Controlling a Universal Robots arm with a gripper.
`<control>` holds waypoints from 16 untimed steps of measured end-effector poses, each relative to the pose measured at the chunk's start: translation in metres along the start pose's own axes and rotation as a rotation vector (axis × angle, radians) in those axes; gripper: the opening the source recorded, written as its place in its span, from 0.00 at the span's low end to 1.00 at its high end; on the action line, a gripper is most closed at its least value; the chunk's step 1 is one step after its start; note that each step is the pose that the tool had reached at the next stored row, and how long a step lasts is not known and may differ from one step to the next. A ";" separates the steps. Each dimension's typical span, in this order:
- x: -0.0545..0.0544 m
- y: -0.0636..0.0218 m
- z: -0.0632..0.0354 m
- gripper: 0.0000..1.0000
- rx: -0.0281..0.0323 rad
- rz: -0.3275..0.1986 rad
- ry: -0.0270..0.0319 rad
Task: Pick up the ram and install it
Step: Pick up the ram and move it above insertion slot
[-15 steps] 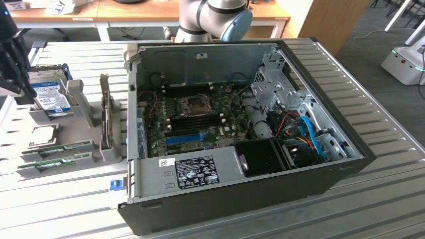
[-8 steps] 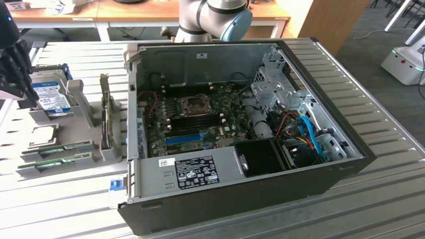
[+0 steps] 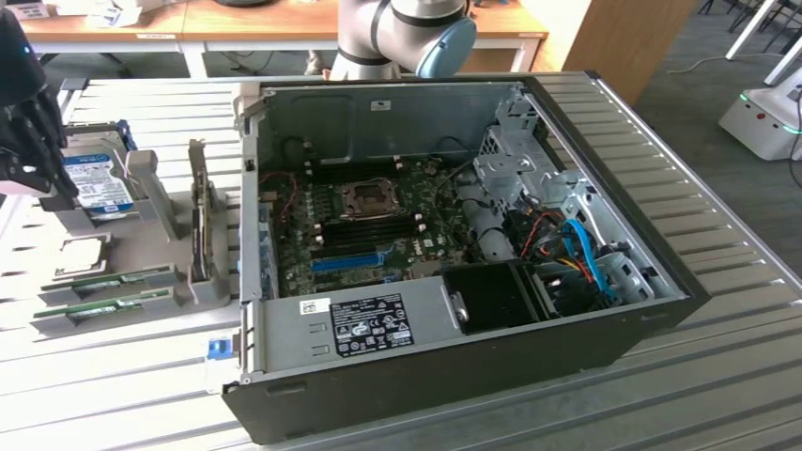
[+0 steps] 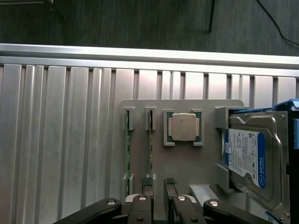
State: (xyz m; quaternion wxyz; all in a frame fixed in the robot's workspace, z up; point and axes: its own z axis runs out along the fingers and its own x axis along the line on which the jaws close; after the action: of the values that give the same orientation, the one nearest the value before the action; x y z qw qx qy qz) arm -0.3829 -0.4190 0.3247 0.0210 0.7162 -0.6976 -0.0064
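Observation:
Two ram sticks, thin green boards, stand on edge in slots of a grey holder (image 4: 187,163). One stick (image 4: 127,154) is the outer one, the other (image 4: 150,154) lies beside it. In the exterior view they sit at the left, ram (image 3: 111,279) and ram (image 3: 107,305). My gripper (image 4: 158,186) hovers above the holder, open, with nothing between its black fingertips (image 4: 147,183). One fingertip lines up with the inner stick's end. The gripper (image 3: 36,160) is dark at the exterior view's left edge. The open PC case (image 3: 652,310) shows its motherboard (image 3: 376,225).
On the same holder sit a CPU (image 4: 183,127), a hard drive with a blue label (image 4: 254,154) and an upright dark expansion card (image 3: 201,225). A blue slot (image 3: 345,261) lies on the motherboard. The slatted metal table (image 4: 56,140) ends close beyond the holder.

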 end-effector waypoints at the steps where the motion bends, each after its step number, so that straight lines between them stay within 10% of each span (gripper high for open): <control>1: 0.000 0.0000 0.0012 0.24 -0.0001 0.000 0.0001; 16: 0.000 -0.0008 0.0193 0.24 0.0000 0.000 0.0000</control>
State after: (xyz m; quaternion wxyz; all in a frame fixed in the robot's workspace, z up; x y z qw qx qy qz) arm -0.3828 -0.4190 0.3053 0.0210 0.7162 -0.6976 -0.0064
